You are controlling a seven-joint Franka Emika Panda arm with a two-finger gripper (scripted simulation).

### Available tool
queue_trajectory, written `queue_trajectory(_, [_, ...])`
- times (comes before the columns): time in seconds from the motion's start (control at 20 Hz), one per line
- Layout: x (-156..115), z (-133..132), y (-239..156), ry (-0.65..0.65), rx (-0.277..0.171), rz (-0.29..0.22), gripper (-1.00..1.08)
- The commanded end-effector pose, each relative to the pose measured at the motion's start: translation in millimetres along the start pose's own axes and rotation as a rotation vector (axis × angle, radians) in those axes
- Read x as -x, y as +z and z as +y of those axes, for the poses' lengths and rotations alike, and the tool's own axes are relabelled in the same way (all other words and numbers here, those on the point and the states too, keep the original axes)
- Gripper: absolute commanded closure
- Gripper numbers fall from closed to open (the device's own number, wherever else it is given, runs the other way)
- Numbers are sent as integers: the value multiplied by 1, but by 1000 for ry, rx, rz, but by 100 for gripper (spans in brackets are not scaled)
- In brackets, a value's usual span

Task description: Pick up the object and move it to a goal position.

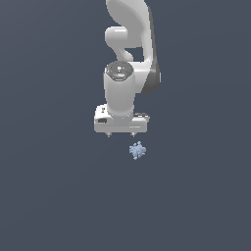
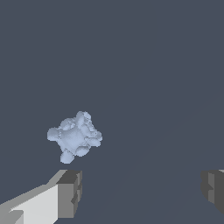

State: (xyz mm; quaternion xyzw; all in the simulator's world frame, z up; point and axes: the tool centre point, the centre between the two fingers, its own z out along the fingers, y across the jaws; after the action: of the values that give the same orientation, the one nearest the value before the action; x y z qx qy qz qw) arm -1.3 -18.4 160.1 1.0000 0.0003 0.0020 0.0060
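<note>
The object (image 1: 138, 150) is a small pale blue lumpy cluster of tiny blobs lying on the dark grey floor. It also shows in the wrist view (image 2: 75, 136). My white gripper (image 1: 120, 134) hangs above the floor, just behind the object and a little to the exterior view's left of it. Its jaws are wide open and empty. In the wrist view the gripper (image 2: 140, 190) has the object lying outside the gap, just beyond one dark fingertip (image 2: 70, 192), apart from it.
The dark grey floor (image 1: 59, 196) is flat and uniform all around. The white arm (image 1: 130, 44) rises behind the gripper toward the exterior view's top.
</note>
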Motion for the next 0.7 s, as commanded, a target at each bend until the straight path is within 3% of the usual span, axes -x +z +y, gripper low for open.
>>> queue_trajectory(0.0, [0,0,0,0,0,0,-92])
queue_trajectory(0.65, [-6,-13,-3,-8,-3,0,-92])
